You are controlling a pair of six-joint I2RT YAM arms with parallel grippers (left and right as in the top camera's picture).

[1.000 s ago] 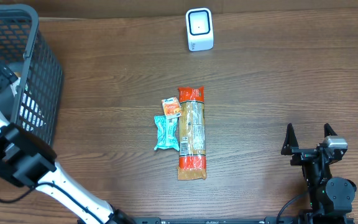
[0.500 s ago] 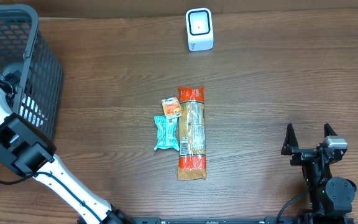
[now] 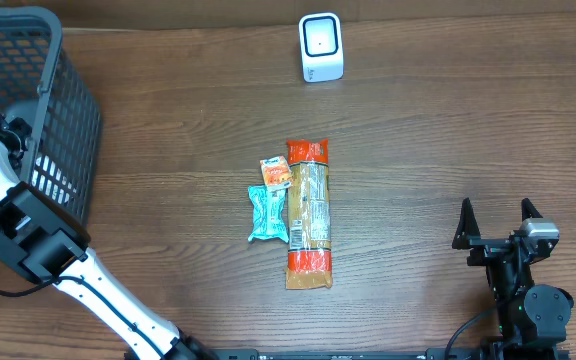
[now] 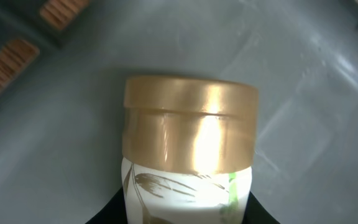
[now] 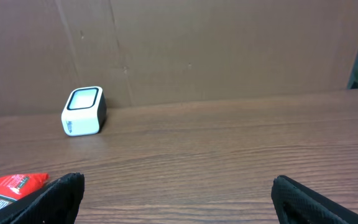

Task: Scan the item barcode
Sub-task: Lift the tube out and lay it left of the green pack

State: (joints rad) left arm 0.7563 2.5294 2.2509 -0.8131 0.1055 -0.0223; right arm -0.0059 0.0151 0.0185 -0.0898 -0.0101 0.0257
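Three packets are seen lying together in the middle of the table (image 3: 468, 130): a long packet (image 3: 308, 213) with red ends, a teal packet (image 3: 266, 213) touching its left side, and a small orange packet (image 3: 276, 173) just above the teal one. A white scanner (image 3: 320, 47) is stood at the far edge, well apart from them. The right gripper (image 3: 496, 210) is held near the front edge with its fingers wide apart and nothing between them. The left arm (image 3: 28, 235) is reached into the dark mesh basket (image 3: 68, 110) at the far left corner, whose wall hides much of it from above. Inside, the left gripper (image 4: 188, 211) is clamped on a bottle (image 4: 185, 193). The bottle is shown white with a faint leaf print and a shiny gold cap (image 4: 190, 124), against the grey basket floor.
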